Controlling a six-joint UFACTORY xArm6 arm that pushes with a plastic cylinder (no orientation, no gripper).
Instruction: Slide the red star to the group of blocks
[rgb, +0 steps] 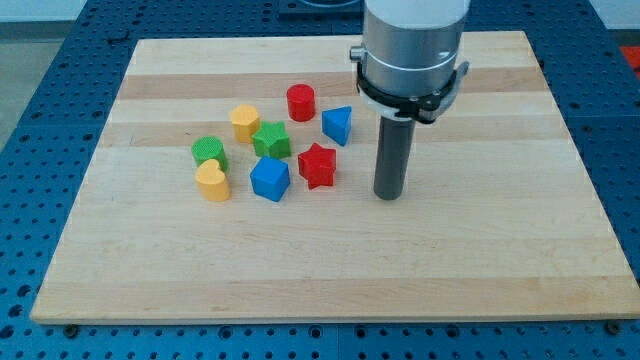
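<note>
Red star (318, 165) lying just left of my tip (388, 196), not touching, blue cube (269, 179) sitting beside it, tip gripping nothing, merely a bare rod

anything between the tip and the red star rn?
Nothing. In the camera view, only bare wooden board separates my tip, at the view's right, from the red star. The blue cube sits on the star's far side.
</note>
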